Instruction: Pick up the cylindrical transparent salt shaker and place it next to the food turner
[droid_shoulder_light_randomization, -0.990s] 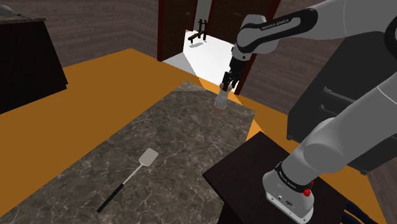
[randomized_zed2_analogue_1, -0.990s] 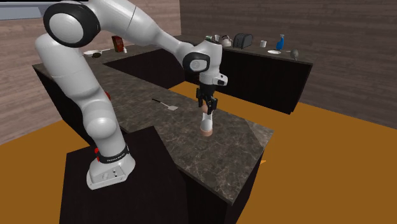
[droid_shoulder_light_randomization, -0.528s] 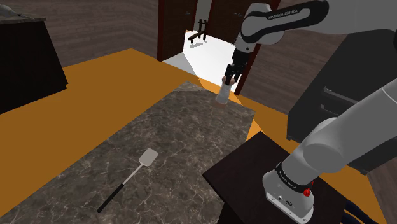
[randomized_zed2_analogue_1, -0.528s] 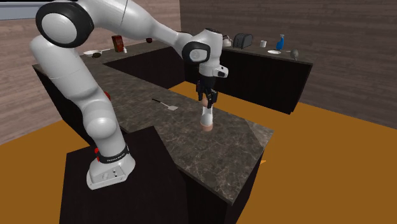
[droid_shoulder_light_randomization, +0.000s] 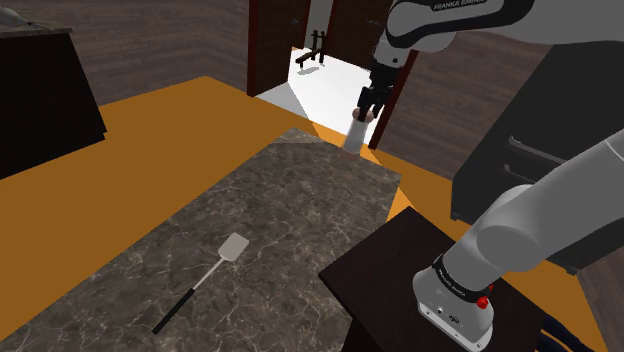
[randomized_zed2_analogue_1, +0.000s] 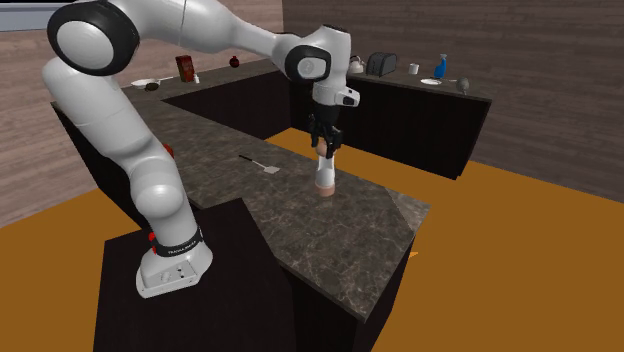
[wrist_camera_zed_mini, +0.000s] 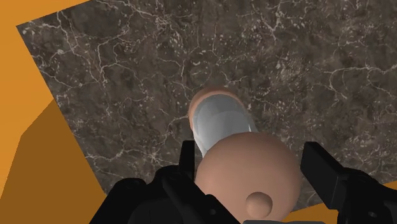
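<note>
**Salt shaker (droid_shoulder_light_randomization: 353, 137) up off the table (droid_shoulder_light_randomization: 270, 240); the carry comes next**

Over the last second the arm (droid_shoulder_light_randomization: 530, 225) has drawn upward and taken the salt shaker with it. Its foot was close to the table top before and now hangs clear above the far end. The table is a long slab of dark, veined stone with a matt look, set over an orange floor (droid_shoulder_light_randomization: 150, 140). The turner (droid_shoulder_light_randomization: 197, 287) has not stirred. It lies flat, well down the table toward the shoulder view's lower left, with a thin black handle and a pale, squarish blade.

The hand (randomized_zed2_analogue_1: 323, 148) pinches the salt shaker at its cap (wrist_camera_zed_mini: 248, 175) end, with the black fingers (wrist_camera_zed_mini: 321, 172) on either side. On one side the wrist view makes it hard to say whether the pad fully touches, though the hanging salt shaker suggests a firm hold. The body is a smooth, clear cylinder, pale and glassy. Cap and foot are tan, and the cap is domed with a small knob.

To do the carry well, I would hold this height and travel steadily along the table. The salt shaker should be kept upright, since a smooth round body may slip or swing. It should come down beside the turner, near it but not on it, before the hand lets go.
</note>
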